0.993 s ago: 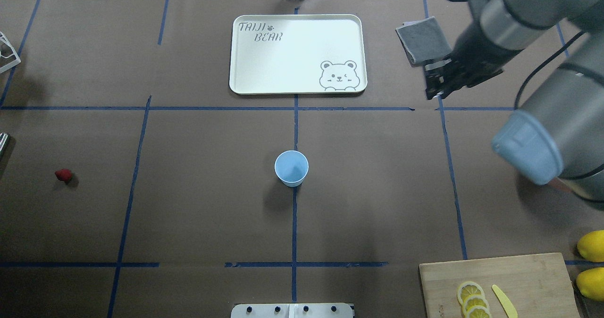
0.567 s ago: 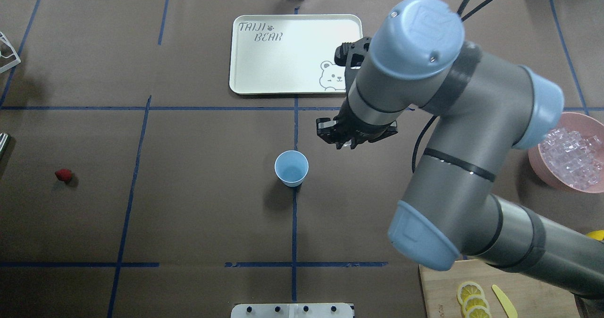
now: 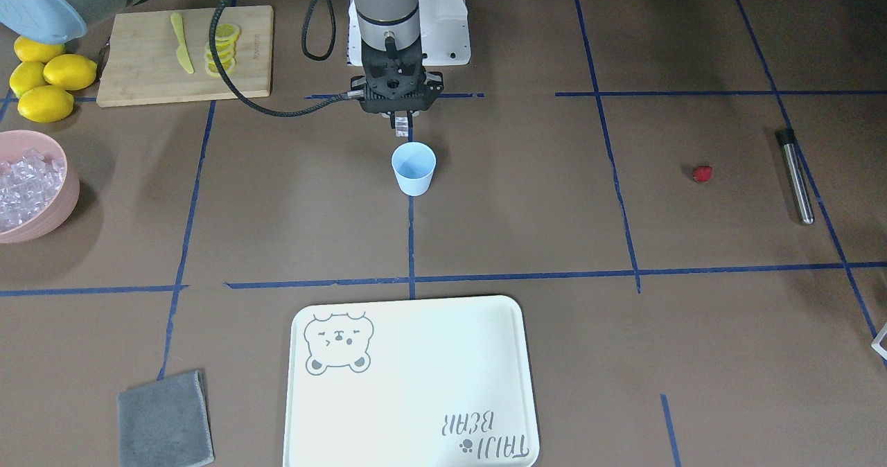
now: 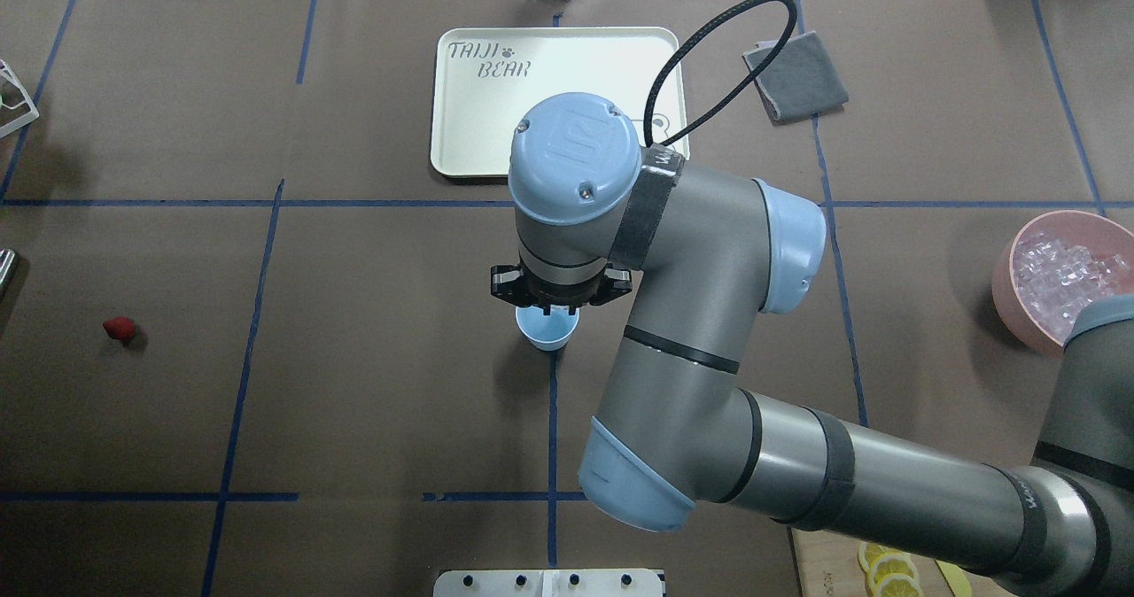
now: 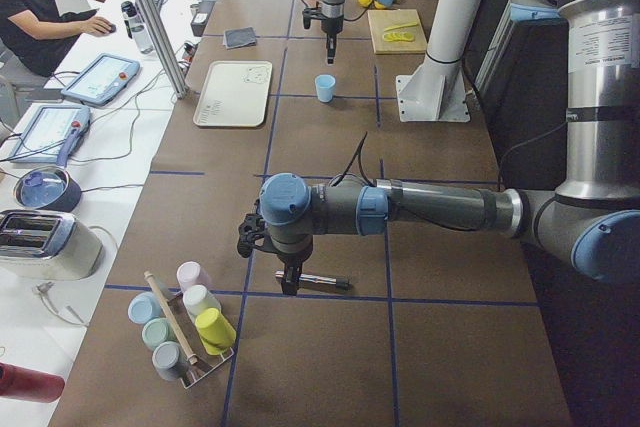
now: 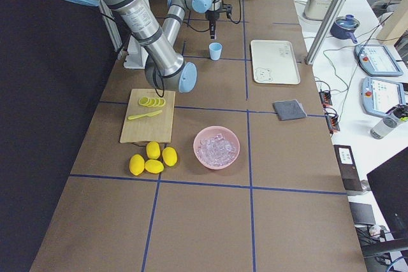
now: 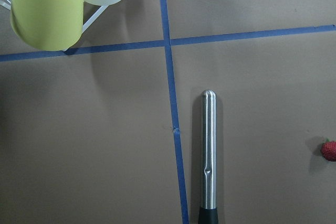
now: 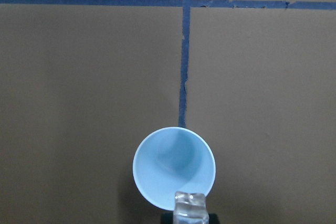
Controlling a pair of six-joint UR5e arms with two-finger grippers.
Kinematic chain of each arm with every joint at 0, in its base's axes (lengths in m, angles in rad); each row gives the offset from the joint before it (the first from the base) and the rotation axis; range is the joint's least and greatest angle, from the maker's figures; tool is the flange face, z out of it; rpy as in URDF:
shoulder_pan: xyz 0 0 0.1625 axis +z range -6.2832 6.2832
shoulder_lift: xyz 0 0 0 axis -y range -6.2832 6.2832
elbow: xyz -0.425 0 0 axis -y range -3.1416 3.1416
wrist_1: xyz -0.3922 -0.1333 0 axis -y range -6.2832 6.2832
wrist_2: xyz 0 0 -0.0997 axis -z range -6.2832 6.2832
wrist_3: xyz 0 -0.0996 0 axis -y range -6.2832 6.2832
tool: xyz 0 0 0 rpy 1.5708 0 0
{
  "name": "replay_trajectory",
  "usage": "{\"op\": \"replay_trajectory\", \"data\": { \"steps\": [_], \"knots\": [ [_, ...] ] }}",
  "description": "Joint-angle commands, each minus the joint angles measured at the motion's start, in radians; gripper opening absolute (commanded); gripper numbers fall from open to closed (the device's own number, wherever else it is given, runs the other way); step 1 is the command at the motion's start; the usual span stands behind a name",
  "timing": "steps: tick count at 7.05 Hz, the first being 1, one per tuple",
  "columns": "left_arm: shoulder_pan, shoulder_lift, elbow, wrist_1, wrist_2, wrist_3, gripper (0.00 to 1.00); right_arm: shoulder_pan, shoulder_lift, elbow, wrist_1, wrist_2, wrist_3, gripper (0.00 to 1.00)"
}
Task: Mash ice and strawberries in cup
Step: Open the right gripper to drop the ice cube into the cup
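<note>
The cup (image 3: 414, 168) is standing empty mid-frame on the bench (image 3: 554, 210). The bowl (image 3: 66, 197) at the left edge is holding ice (image 3: 24, 179). The right jaws are pinching one ice cube (image 8: 190, 204) just above the cup's rim. I cannot tell how the left jaws are standing. The strawberry (image 3: 702, 173) is lying at centre right.

Right arm (image 4: 700, 260): grey metal tubes, pale blue rounded joint caps, black bands at the joints. Top cap has an embossed logo and 2 small screws. Black corded cable (image 4: 687, 39) arcs off the wrist. Right gripper (image 3: 400, 126): black, open-frame body. Left arm (image 5: 430, 209): same grey tubes, blue caps.
</note>
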Motion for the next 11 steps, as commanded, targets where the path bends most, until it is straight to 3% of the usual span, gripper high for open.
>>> {"op": "replay_trajectory", "data": {
  "steps": [1,6,7,8,9,11],
  "knots": [
    [0.000,0.000,-0.005,0.000,0.000,-0.002,1.00,-0.009,0.026,-0.089,0.042,-0.011,0.011,0.00],
    [0.000,0.000,-0.005,0.000,-0.002,-0.002,1.00,-0.015,0.028,-0.108,0.043,-0.012,0.010,0.04],
    [0.000,0.000,-0.005,0.000,-0.002,-0.002,1.00,-0.015,0.029,-0.106,0.043,-0.011,0.010,0.33],
    [0.000,0.000,-0.005,0.000,-0.002,0.000,1.00,-0.015,0.026,-0.105,0.043,-0.011,0.010,0.85],
    [0.000,-0.002,-0.005,0.000,-0.002,-0.002,1.00,-0.015,0.028,-0.100,0.043,-0.011,0.010,0.99],
    [0.000,-0.002,-0.005,0.000,-0.002,-0.002,1.00,-0.015,0.026,-0.099,0.043,-0.011,0.011,0.99]
  ]
}}
